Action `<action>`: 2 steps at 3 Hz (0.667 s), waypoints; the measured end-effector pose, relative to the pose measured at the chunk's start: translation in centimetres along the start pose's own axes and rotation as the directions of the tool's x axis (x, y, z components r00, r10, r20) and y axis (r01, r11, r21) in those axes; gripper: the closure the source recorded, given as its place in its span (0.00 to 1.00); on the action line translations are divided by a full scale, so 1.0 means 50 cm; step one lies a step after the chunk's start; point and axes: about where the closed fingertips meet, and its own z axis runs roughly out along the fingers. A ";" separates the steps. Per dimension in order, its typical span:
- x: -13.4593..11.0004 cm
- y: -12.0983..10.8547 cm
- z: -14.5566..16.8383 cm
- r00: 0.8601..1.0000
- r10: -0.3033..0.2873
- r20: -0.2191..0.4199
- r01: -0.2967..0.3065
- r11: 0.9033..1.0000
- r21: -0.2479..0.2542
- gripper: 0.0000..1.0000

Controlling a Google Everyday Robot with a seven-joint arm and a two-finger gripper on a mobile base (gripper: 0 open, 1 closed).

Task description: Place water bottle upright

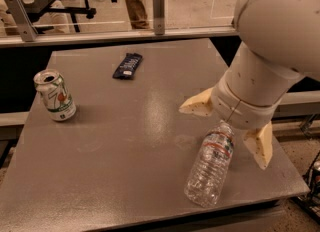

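Lower right, the bottle lies on its side on the table, cap pointing away. The gripper hangs at its cap end, fingers spread wide, one on either side. At left stands a can; farther back lies a dark packet.

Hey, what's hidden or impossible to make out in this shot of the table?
- The water bottle: in the camera view it lies on its side, cap end partly covered by the arm.
- The gripper: open, straddling the bottle's neck; its height above the table cannot be judged from this angle.
- The arm itself: cut off by the top and right edges.
- The dark wrapper: lettering too small to read.
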 end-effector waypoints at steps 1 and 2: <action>-0.005 0.002 0.029 0.998 -0.058 0.022 0.058 0.998 -0.031 0.00; -0.012 0.007 0.046 0.994 -0.106 0.039 0.108 0.992 -0.058 0.15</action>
